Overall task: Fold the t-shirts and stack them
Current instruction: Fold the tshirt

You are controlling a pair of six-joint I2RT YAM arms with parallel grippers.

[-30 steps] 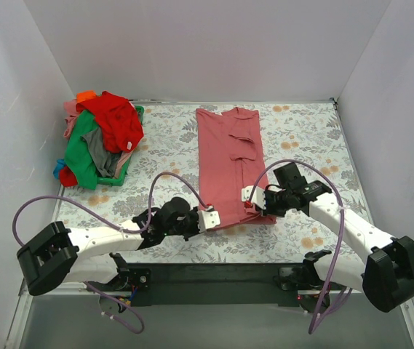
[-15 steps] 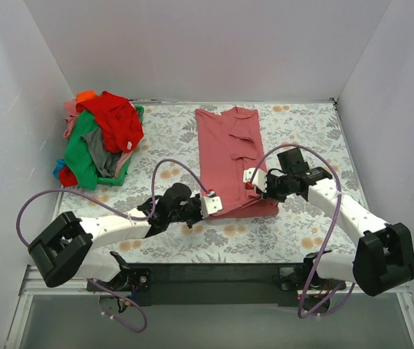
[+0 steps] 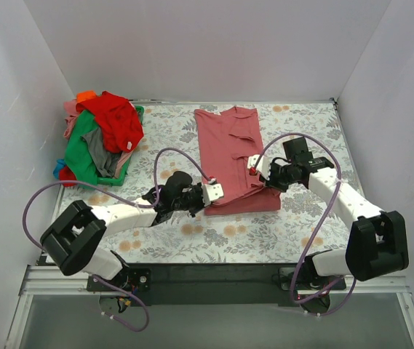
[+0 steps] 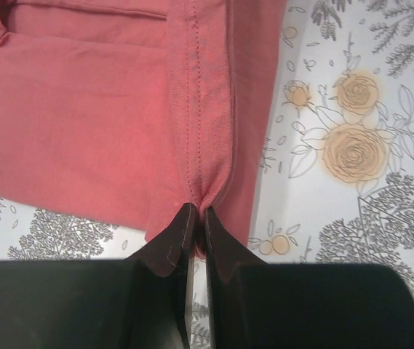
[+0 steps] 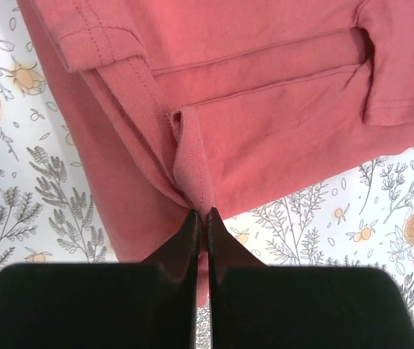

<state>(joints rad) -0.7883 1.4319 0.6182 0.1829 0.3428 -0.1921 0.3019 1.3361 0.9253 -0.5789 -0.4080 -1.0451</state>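
A dusty salmon-pink t-shirt (image 3: 228, 145) lies lengthwise in the middle of the floral table cover, its near end doubled over. My left gripper (image 3: 208, 195) is shut on the shirt's hem at the near left corner; the left wrist view shows the stitched hem (image 4: 201, 131) pinched between the jaws. My right gripper (image 3: 253, 169) is shut on the hem at the right edge; the right wrist view shows a bunched fold (image 5: 190, 163) of the shirt pinched between the jaws. A pile of red, green, grey and orange t-shirts (image 3: 99, 142) lies at the far left.
The floral table cover (image 3: 301, 225) spreads over the whole table. White walls close the left, back and right sides. A green bin (image 3: 123, 173) sits under the pile of shirts at the far left.
Both grippers have carried the shirt's near hem away from me, toward the collar, so the near end now lies doubled over. Both arms reach further in.
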